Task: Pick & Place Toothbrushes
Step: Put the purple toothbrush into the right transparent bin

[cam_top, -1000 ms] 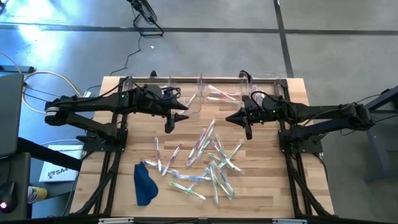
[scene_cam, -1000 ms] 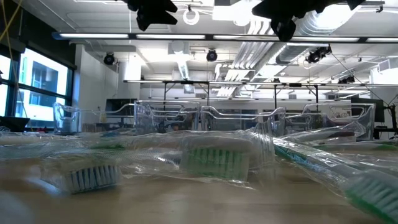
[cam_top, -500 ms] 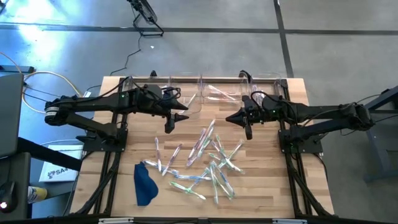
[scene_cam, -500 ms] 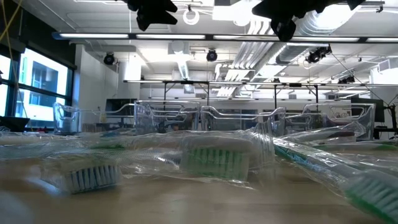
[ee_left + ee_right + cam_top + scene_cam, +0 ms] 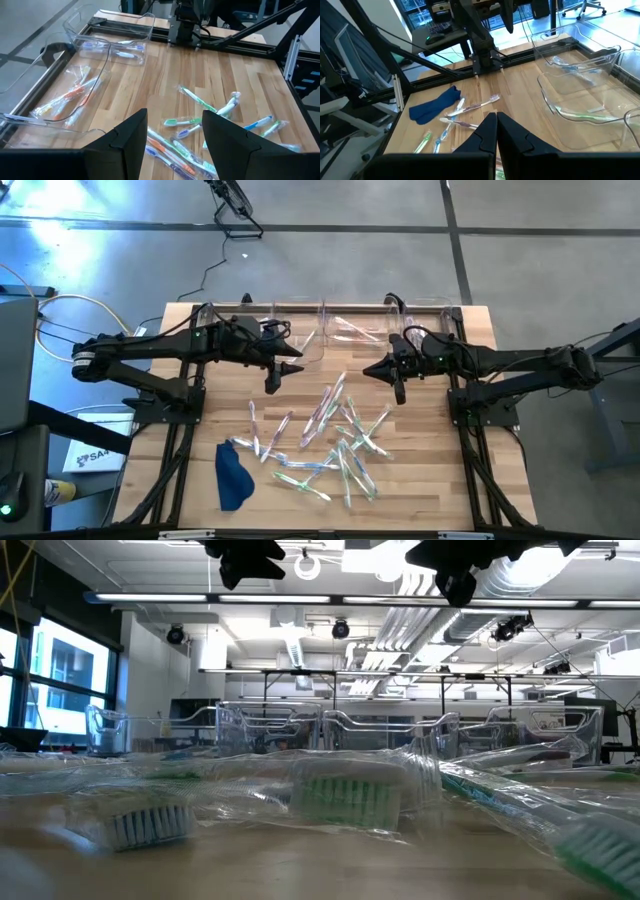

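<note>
About a dozen wrapped toothbrushes (image 5: pixel 335 435) lie scattered across the near half of my wooden worktop (image 5: pixel 420 485), a loose heap that leaves each handle reachable from above, with a dark blue cloth (image 5: pixel 232 475) crumpled just beside the pile's left edge. Above and beyond the heap I hang both arms clear of it: my left gripper (image 5: pixel 174 132) hovers with its jaws about half open and nothing between them, a stance I judge ready for a descent onto a brush, while my right gripper (image 5: pixel 496 131) waits opposite with its jaws pressed together and empty. Farther back, a row of clear plastic bins (image 5: pixel 330 330) lines the far edge of the worktop, open-topped so brushes can be dropped in; a few toothbrushes already rest inside them, which suggests the sorting is barely begun.
</note>
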Available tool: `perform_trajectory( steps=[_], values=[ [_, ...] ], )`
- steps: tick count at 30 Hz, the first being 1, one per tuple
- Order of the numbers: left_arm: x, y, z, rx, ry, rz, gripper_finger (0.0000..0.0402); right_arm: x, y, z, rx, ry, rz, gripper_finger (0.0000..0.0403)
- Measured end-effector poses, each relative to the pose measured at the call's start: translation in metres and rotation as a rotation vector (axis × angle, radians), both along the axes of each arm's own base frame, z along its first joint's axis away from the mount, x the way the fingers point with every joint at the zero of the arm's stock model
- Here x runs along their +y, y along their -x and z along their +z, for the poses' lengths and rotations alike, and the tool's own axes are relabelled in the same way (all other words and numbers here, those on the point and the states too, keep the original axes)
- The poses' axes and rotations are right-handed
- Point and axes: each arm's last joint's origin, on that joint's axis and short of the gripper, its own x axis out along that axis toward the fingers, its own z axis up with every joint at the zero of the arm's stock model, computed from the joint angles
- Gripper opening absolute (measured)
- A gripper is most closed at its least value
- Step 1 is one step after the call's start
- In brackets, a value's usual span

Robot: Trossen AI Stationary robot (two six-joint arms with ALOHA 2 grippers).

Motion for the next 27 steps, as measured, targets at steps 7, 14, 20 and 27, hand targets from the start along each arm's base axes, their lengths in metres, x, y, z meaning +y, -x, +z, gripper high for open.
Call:
perform_trajectory(
  steps=[7, 14, 20, 27],
  values=[
    [0.0000, 0.0000, 0.0000, -0.004, 0.040, 0.017, 0.0184, 0.0000, 0.0000, 0.0000, 0.000, 0.007, 0.002, 0.0003],
    [0.0000, 0.0000, 0.0000, -0.009, 0.100, 0.044, 0.0184, 0.0000, 0.0000, 0.0000, 0.000, 0.009, 0.002, 0.0003],
    [-0.0002, 0.0000, 0.0000, -0.011, 0.127, 0.048, 0.0184, -0.0004, 0.0000, 0.0000, 0.000, 0.015, -0.012, 0.0003],
    [-0.0002, 0.0004, -0.0009, -0.001, 0.127, 0.048, 0.0184, -0.0059, 0.0024, -0.0062, 0.086, 0.204, -0.188, 0.0003]
  ],
)
